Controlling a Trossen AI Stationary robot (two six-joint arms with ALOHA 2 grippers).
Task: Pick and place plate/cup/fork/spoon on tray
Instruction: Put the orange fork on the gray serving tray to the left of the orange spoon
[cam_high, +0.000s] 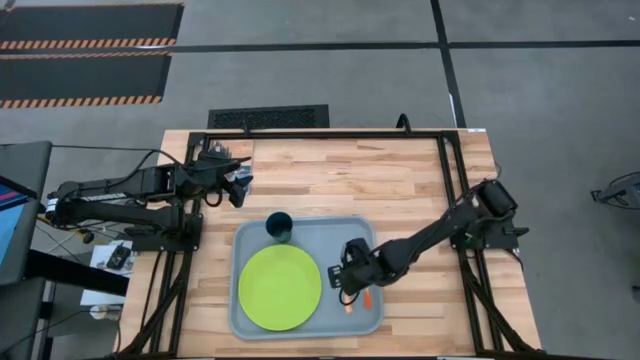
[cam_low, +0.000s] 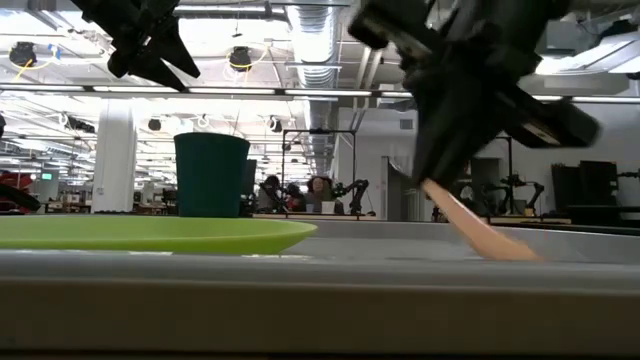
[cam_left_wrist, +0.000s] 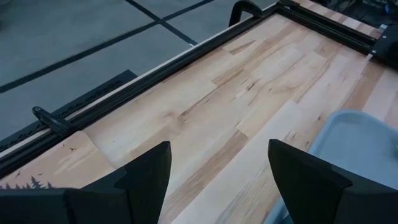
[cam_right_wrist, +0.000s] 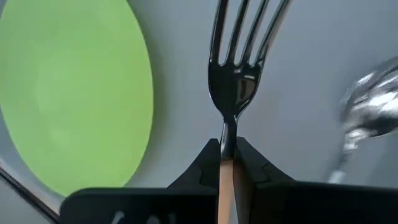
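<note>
The light grey-blue tray (cam_high: 352, 232) lies at the table's near middle. The lime-green plate (cam_high: 280, 288) lies on its left part, and the dark teal cup (cam_high: 279, 225) stands upright at its far left corner. My right gripper (cam_high: 352, 282) is over the tray's right part, shut on the fork (cam_right_wrist: 239, 62). The spoon's silver bowl (cam_right_wrist: 372, 111) lies on the tray beside the fork. My left gripper (cam_high: 240, 185) is open and empty above the bare wood beyond the tray's far left corner. My right gripper pinches the fork's neck (cam_right_wrist: 227, 134), where the silver head meets the pale tan handle, between its two fingers. The tines stick out ahead of the fingertips over the tray. The handle (cam_low: 480, 225) slants down from the fingers, with its free end (cam_low: 522, 250) down at the tray floor.
The tray's raised near rim (cam_low: 320, 270) fills the low view's foreground. Bare wooden table (cam_left_wrist: 236, 93) stretches beyond the tray toward the black frame rail (cam_left_wrist: 155, 68) at the far edge. People sit in the room behind the table (cam_low: 320, 190).
</note>
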